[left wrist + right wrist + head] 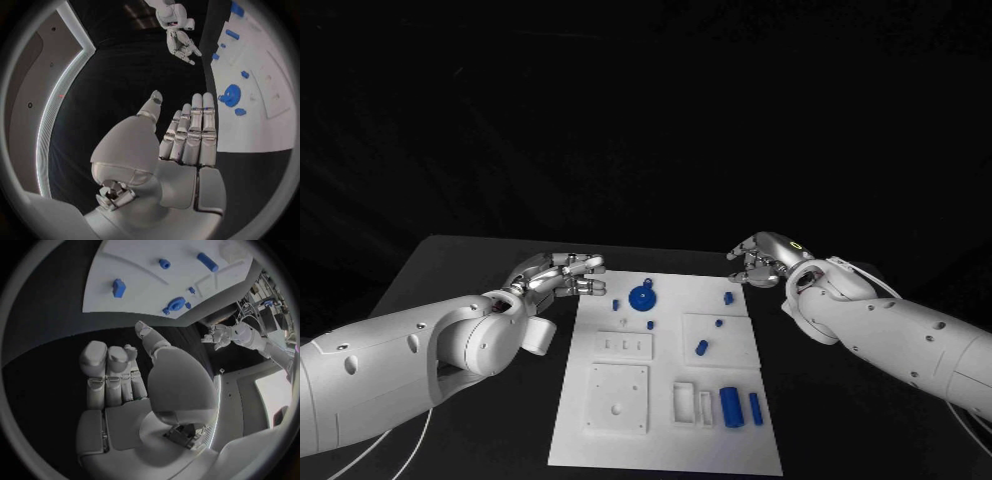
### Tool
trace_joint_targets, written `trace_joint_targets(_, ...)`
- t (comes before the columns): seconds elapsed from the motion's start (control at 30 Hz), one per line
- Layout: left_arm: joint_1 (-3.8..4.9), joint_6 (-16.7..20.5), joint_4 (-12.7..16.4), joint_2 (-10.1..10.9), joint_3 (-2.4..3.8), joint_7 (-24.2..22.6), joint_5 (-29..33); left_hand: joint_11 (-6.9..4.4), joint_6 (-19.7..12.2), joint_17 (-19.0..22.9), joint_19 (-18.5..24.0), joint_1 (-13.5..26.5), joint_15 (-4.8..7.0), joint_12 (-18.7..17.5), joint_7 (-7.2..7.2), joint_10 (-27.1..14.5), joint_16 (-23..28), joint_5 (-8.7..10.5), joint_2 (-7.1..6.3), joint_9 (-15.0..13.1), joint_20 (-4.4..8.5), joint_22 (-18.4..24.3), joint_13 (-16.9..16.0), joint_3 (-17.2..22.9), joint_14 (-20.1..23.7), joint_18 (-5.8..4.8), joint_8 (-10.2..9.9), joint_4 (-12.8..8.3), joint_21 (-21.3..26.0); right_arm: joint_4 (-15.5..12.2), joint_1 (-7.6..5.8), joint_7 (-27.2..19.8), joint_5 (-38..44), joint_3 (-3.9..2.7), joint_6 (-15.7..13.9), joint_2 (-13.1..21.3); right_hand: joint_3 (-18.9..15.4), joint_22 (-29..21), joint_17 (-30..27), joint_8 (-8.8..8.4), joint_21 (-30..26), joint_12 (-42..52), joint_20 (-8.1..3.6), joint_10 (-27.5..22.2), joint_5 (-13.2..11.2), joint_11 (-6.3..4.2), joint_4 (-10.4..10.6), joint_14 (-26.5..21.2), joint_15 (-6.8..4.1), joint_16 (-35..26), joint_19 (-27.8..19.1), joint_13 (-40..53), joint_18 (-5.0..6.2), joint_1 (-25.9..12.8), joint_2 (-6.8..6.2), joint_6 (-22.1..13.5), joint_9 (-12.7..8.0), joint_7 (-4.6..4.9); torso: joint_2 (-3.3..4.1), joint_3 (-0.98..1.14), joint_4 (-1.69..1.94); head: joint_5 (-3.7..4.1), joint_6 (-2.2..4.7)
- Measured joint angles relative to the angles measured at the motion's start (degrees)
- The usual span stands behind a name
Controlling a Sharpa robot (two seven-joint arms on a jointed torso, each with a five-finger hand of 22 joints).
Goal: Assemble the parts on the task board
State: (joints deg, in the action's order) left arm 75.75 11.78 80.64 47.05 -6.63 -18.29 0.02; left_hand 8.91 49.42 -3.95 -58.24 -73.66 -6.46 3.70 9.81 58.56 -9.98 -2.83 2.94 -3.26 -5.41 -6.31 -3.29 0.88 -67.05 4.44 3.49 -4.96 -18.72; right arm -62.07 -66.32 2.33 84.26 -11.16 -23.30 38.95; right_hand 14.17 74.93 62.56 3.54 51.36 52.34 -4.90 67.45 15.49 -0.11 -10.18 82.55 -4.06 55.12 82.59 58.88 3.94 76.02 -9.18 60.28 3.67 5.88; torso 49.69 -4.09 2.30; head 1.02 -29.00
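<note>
The white task board lies in the middle of the black table. On its far part I see a round blue disc, with several small blue parts around it, such as one near the far right corner. Two blue cylinders lie side by side near the board's front right. My left hand hovers at the board's far left corner, fingers straight, holding nothing. My right hand hangs over the far right corner with loosely bent fingers, also holding nothing.
White raised blocks sit on the board: a square plate with holes, a slotted block and a frame. Bare black table lies on both sides of the board.
</note>
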Motion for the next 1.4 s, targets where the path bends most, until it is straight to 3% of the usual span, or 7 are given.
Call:
trace_joint_targets(0.17,0.0,-0.02,-0.03,0.02,0.0,-0.02,0.0,0.0,0.0,0.0,0.0,0.0,0.0,0.0,0.0,0.0,0.0,0.0,0.0,0.0,0.0,0.0,0.0,0.0,0.0,0.0,0.0,0.0,0.0,2.62,0.55,-3.47,-2.05,-0.08,1.75,0.17,0.88,0.0,0.12,0.0,0.0,0.0,-0.2,-0.2,1.16,-0.19,-1.8,-0.19,-0.19,0.0,-0.2,-0.39,0.0,-0.01,0.47,-0.17,0.0,-0.05,0.08,0.24,-0.14,0.16,-0.06)
trace_joint_targets(0.53,-0.02,-0.08,-0.45,-0.06,0.0,-0.04,0.0,0.0,0.0,0.0,0.0,0.0,0.0,0.0,0.0,0.0,0.0,0.0,0.0,0.0,0.0,-0.01,0.0,0.0,0.0,0.0,0.0,0.0,0.0,7.71,2.17,-7.3,-3.06,-0.11,5.2,-0.97,3.23,-0.01,0.41,0.0,0.52,0.0,-0.41,-0.4,3.04,-0.4,-4.15,-0.21,-0.21,0.0,-0.41,-0.52,0.01,-0.36,0.82,-0.29,0.0,-0.12,0.08,0.19,-0.09,0.24,-0.44)
trace_joint_targets(0.83,-0.02,-0.17,-0.76,-0.13,-0.01,-0.04,0.0,0.0,0.0,0.0,0.0,0.0,0.0,0.0,0.0,0.0,0.0,0.0,0.0,0.0,0.0,0.06,0.0,0.0,0.0,0.0,0.0,0.0,0.0,11.11,2.98,-8.77,-3.34,-0.12,7.23,-1.81,3.23,-0.01,0.41,0.0,0.52,0.0,-0.41,-0.4,3.6,-0.4,-4.15,-0.21,-0.21,0.0,-0.41,-0.66,0.01,-0.36,0.82,-0.28,0.0,-0.13,0.01,0.07,-0.1,0.24,-0.57)
trace_joint_targets(1.4,-0.02,-0.48,-1.11,-0.44,-0.01,-0.02,0.0,0.0,0.0,0.0,0.0,0.0,0.0,0.0,0.0,0.0,0.0,0.0,0.0,0.0,0.0,0.05,0.0,0.0,0.0,0.0,0.0,0.0,0.0,12.67,3.6,-9.8,-4.46,-0.13,8.25,-4.26,0.38,-0.02,0.98,0.0,0.8,0.27,-0.41,-0.4,1.45,-0.4,-2.22,-0.21,-0.21,0.23,-0.4,-0.24,0.01,-1.65,2.1,-0.48,-0.01,-0.33,-0.07,-0.02,-0.14,0.25,-0.79)
